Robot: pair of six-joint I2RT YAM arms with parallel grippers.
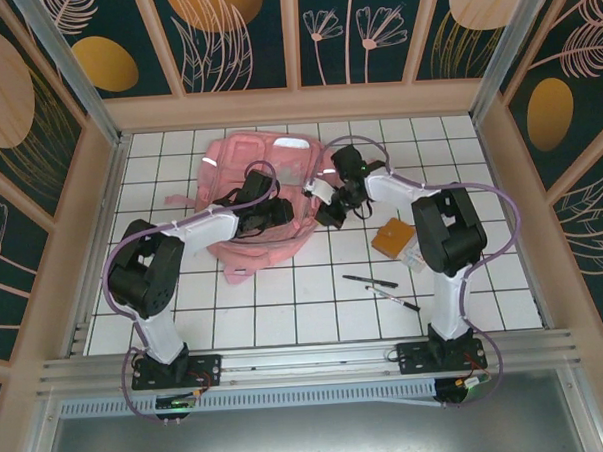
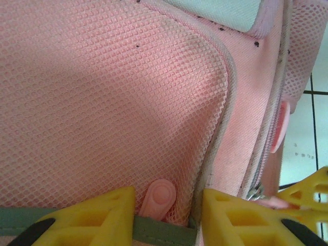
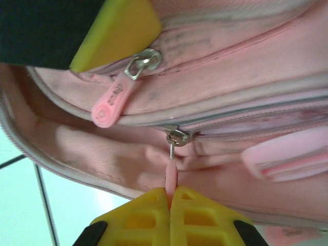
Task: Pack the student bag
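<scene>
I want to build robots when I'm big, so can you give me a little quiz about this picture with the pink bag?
1. True or false: the right gripper is shut on a pink zipper pull of the student bag.
2. What colour is the flat pad lying to the right of the bag? A blue, B orange, C green.
3. How many pens lie on the table?
Key: 1 true; 2 B; 3 two.
</scene>
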